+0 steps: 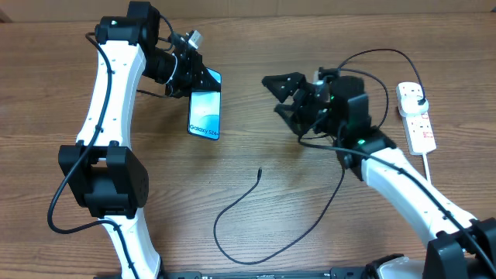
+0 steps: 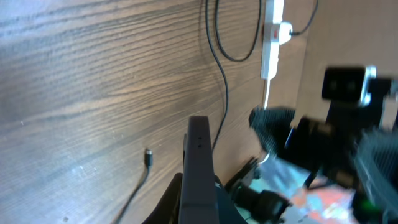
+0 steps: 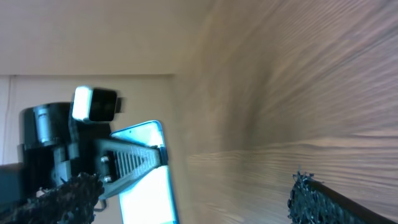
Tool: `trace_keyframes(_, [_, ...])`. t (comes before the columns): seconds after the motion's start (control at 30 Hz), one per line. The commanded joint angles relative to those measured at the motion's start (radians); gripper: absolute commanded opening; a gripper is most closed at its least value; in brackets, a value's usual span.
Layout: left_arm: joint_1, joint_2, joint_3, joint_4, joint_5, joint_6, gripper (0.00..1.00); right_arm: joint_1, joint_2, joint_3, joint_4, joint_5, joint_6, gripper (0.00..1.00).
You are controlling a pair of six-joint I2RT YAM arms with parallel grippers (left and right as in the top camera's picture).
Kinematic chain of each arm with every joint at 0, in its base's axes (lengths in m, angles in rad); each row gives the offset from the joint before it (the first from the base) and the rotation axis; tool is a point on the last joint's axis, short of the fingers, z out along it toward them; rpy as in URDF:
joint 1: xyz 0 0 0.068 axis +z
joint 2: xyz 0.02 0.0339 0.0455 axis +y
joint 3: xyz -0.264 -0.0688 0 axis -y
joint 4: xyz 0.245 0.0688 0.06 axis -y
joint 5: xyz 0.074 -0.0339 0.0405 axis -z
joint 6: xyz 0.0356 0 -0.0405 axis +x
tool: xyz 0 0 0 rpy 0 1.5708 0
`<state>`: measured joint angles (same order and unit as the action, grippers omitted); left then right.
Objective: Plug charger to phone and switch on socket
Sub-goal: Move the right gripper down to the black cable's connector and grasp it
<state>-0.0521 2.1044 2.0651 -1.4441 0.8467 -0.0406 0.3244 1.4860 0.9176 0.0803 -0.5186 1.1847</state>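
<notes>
My left gripper (image 1: 203,81) is shut on the upper end of the phone (image 1: 205,114), whose lit teal screen reads "Galaxy S24". The left wrist view shows the phone edge-on (image 2: 199,163) between the fingers (image 2: 199,208). The right wrist view shows its screen (image 3: 146,190). My right gripper (image 1: 284,96) is open and empty, to the right of the phone, its fingertips spread wide (image 3: 193,199). The charger's connector tip (image 1: 260,169) lies loose on the table below both grippers, also in the left wrist view (image 2: 148,157). Its black cable (image 1: 232,256) loops towards the socket (image 1: 419,124) at far right.
A white plug (image 1: 417,96) sits in the socket's far end, and the socket's white cord (image 1: 428,167) runs down beside the right arm. The socket also shows in the left wrist view (image 2: 271,43). The wooden table (image 1: 256,39) carries nothing else.
</notes>
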Motion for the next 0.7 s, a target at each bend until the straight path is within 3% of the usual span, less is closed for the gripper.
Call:
trace_keyframes(0.0, [0.008, -0.015, 0.012, 0.003, 0.064, 0.145, 0.06, -0.053, -0.005, 0.116, -0.074, -0.072, -0.155, 1.00])
trace_keyframes(0.3, [0.009, -0.015, 0.012, 0.059, 0.127, 0.134, 0.04, -0.092, -0.003, 0.426, -0.621, 0.038, -0.409, 1.00])
trace_keyframes(0.67, [0.014, -0.015, 0.013, 0.141, 0.229, 0.130, 0.04, 0.063, 0.050, 0.443, -0.979, 0.290, -0.435, 1.00])
